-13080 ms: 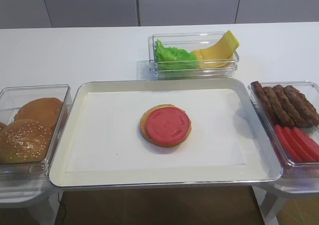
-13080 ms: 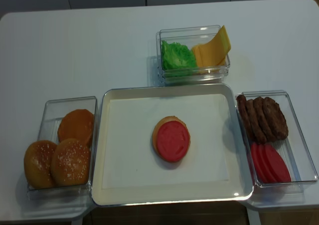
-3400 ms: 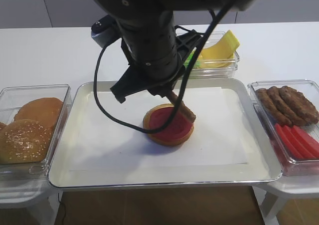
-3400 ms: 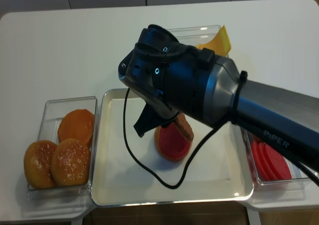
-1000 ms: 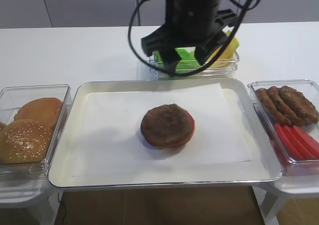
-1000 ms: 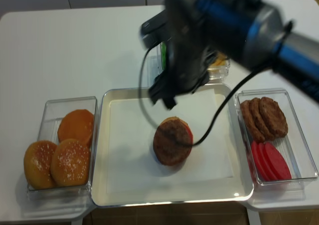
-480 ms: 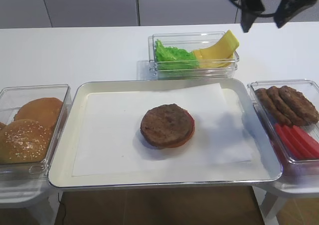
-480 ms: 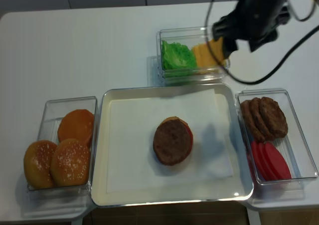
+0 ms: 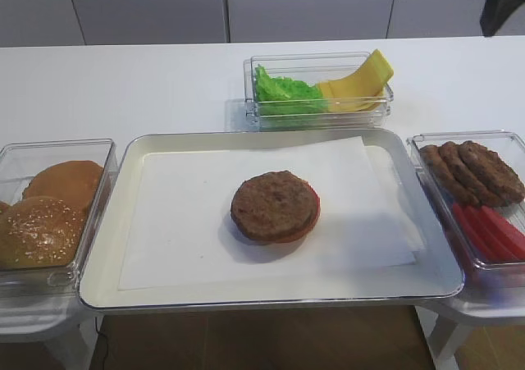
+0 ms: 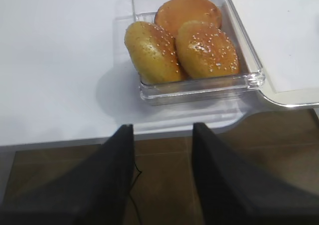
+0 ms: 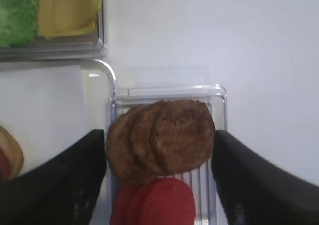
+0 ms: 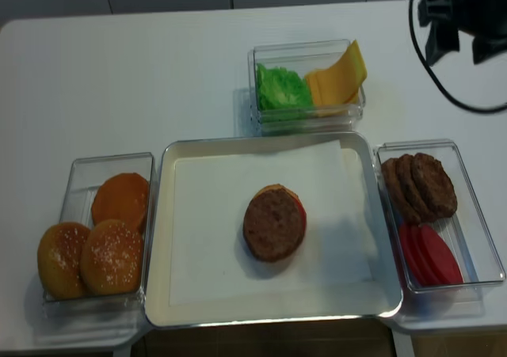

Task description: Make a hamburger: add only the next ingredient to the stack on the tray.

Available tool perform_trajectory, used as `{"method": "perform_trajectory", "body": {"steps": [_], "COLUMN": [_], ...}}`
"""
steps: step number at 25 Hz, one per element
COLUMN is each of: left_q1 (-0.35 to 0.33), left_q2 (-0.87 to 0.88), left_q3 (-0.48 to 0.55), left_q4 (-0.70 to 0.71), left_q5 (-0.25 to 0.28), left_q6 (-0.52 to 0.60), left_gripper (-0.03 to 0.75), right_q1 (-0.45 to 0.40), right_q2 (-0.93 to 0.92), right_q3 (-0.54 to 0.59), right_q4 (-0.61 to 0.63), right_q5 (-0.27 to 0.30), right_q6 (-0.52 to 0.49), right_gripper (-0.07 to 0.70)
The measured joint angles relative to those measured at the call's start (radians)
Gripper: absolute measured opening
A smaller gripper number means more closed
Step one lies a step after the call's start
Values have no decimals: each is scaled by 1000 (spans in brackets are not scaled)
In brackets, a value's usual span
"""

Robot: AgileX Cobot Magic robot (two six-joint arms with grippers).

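A dark-brown meat patty (image 9: 275, 206) (image 12: 274, 224) lies flat on top of the stack, in the middle of the paper-lined metal tray (image 9: 105, 222) (image 12: 154, 238). A thin rim of the red disc (image 9: 314, 210) and a sliver of tan bun show beneath it. My right gripper (image 12: 459, 50) hangs open and empty high at the far right, well away from the tray. In the right wrist view this gripper (image 11: 159, 137) frames the box of spare patties far below. My left gripper (image 10: 162, 130) is open over the floor, near the table's front left edge.
A clear box at the right holds spare patties (image 9: 472, 171) (image 12: 417, 184) and red slices (image 9: 488, 230) (image 12: 428, 256). A box of lettuce and cheese (image 9: 316, 91) (image 12: 309, 84) stands behind the tray. Buns (image 9: 49, 210) (image 10: 184, 40) fill the left box.
The right arm has pulled back from above the lettuce box, up and to the far right, empty. The patty stays on the stack. The left gripper has not visibly moved.
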Motion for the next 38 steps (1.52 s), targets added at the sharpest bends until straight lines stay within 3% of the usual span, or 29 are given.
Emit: {"method": "perform_trajectory", "body": {"steps": [9,21,26,38], "left_q1": [0,0,0,0], "left_q2": [0,0,0,0], "left_q3": [0,0,0,0], "left_q4": [0,0,0,0], "left_q5": [0,0,0,0], "left_q6": [0,0,0,0], "left_gripper": [290,290,290,290], "right_q1": [0,0,0,0], "right_q2": [-241,-779,-1016,-1385], "right_q3": [286,602,675,679], "right_q4": [-34,-36,-36,-36], "right_q5": [0,14,22,36], "right_q6": [0,10,3,-6], "right_gripper": [500,500,500,500]}}
